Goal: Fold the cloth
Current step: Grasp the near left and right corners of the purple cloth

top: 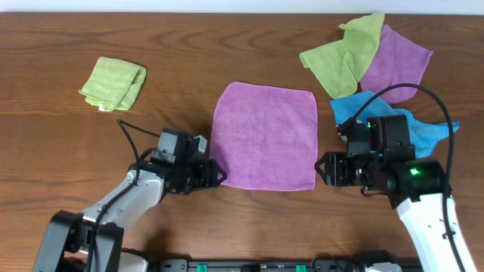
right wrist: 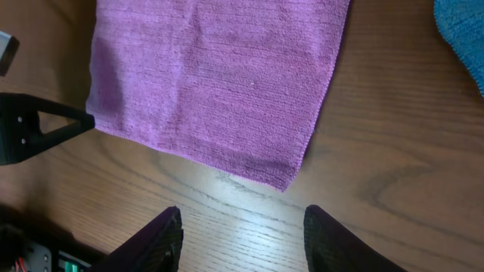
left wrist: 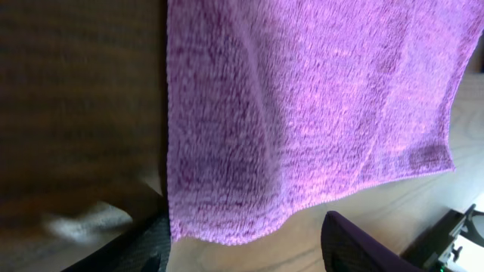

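At frame bottom, left claw [top: 217, 175] and right claw [top: 321, 169] both spread apart, empty, flanking near corners of flat square purple microfibre cloth [top: 265, 136], mid-frame on brown wooden desk [top: 189, 60]. Step judged: pre-grasp. Next move likely: pinch both near corners, lift, carry over to far edge.

purple cloth [left wrist: 302, 113] flat on table [left wrist: 76, 113] | near corner sits just ahead of 2 spread fingertips [left wrist: 355, 245]
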Robot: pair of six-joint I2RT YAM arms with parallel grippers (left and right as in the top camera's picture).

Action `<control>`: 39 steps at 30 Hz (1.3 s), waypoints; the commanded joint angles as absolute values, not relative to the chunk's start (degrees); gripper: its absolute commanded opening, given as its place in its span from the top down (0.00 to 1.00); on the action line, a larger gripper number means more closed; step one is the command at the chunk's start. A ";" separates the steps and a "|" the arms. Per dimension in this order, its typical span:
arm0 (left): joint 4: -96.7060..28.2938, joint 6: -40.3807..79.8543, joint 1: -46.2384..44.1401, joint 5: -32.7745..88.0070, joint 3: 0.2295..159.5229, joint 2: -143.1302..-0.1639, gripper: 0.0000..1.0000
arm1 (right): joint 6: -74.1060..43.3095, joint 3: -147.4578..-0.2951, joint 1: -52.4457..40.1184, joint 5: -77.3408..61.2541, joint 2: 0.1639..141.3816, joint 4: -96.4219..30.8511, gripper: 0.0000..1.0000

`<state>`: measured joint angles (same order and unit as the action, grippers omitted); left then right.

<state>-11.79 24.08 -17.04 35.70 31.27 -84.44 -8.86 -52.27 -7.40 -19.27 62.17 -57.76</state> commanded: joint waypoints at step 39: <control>-10.33 27.46 -17.39 23.05 28.97 -86.89 0.94 | -8.27 -51.79 -6.94 -19.97 61.87 -56.75 0.62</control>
<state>-10.00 27.73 -17.45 26.50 30.79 -85.06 -8.69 -52.18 -7.40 -19.55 62.17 -56.88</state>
